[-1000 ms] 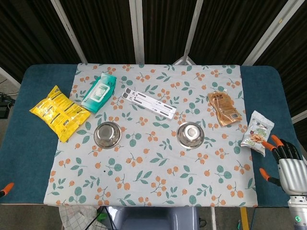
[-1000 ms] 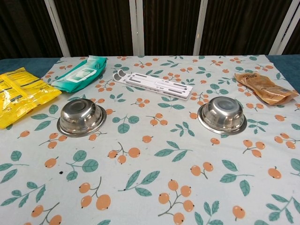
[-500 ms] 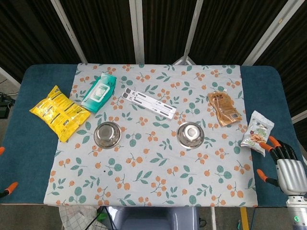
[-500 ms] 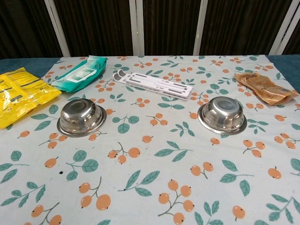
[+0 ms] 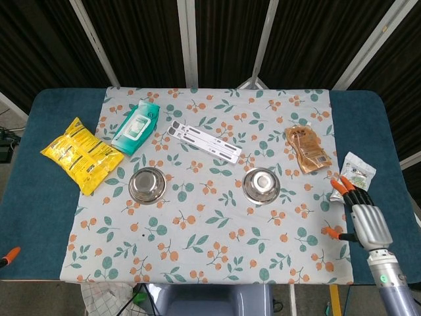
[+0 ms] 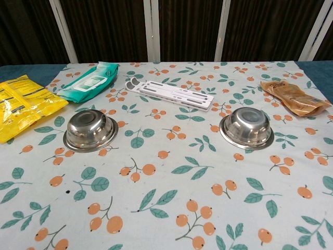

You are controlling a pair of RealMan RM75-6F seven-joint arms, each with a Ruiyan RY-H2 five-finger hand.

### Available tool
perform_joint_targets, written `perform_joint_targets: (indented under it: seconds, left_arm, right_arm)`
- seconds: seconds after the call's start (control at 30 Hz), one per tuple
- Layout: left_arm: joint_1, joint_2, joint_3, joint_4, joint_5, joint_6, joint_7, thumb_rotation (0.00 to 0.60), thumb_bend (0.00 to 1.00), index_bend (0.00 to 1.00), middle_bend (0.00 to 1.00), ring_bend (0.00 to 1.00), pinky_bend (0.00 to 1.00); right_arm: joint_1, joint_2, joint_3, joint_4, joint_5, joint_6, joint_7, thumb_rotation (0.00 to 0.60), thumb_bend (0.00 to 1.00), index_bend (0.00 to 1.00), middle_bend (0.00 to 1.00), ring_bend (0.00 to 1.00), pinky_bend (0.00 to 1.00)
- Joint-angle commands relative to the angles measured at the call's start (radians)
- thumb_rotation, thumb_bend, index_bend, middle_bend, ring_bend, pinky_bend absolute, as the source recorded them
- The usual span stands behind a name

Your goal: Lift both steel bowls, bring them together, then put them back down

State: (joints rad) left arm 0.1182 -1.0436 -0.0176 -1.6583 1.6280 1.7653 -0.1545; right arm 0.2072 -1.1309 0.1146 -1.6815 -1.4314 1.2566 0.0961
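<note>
steel bowls [image 5: 147, 185] [image 5: 261, 185] are sitting mid-desk, well apart. right hand [image 5: 360, 218], empty and spread, should be reaching its bowl's rim squarely; left hand [image 5: 8, 257] is barely showing, state unclear.

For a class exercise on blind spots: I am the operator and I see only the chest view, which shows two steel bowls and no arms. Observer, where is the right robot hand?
Observer: The right robot hand is at the far right of the head view, well to the right of the right steel bowl and not touching it.
Operator: Is it holding anything?
Observer: No. Its fingers are apart and hold nothing.
Operator: Is there anything near it that I cannot see?
Observer: A white snack packet lies just beyond its fingertips, outside your frame.
</note>
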Motion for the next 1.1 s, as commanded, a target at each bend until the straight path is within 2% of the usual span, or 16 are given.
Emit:
perform_joint_targets:
  seconds: [0.03,0.27,0.63,0.8,1.1]
  left_arm:
    - [-0.003,-0.003,0.000,0.002,-0.004,-0.008,0.006,0.600,0.05,0.15,0.00,0.00,0.12]
    - [-0.010,-0.008,-0.005,-0.001,-0.024,-0.028,0.025,0.600,0.05,0.15,0.00,0.00,0.12]
    - [-0.011,-0.009,-0.013,-0.003,-0.053,-0.040,0.037,0.600,0.05,0.15,0.00,0.00,0.12]
    - [-0.009,-0.010,-0.015,-0.003,-0.060,-0.039,0.040,0.600,0.05,0.15,0.00,0.00,0.12]
    - [-0.011,-0.017,-0.018,-0.004,-0.068,-0.044,0.060,0.600,0.05,0.15,0.00,0.00,0.12]
  right_arm:
    - [0.095,-0.028,0.049,-0.026,0.092,-0.119,-0.113,0.600,0.07,0.12,0.00,0.08,0.09]
    - [0.232,-0.137,0.096,-0.017,0.241,-0.254,-0.308,0.600,0.07,0.12,0.00,0.06,0.09]
    - [0.401,-0.320,0.138,0.057,0.488,-0.304,-0.576,0.600,0.07,0.12,0.00,0.06,0.09]
    - [0.446,-0.364,0.140,0.090,0.571,-0.315,-0.630,0.600,0.07,0.12,0.00,0.06,0.09]
    - [0.500,-0.421,0.138,0.174,0.652,-0.333,-0.660,0.600,0.07,0.12,0.00,0.06,0.09]
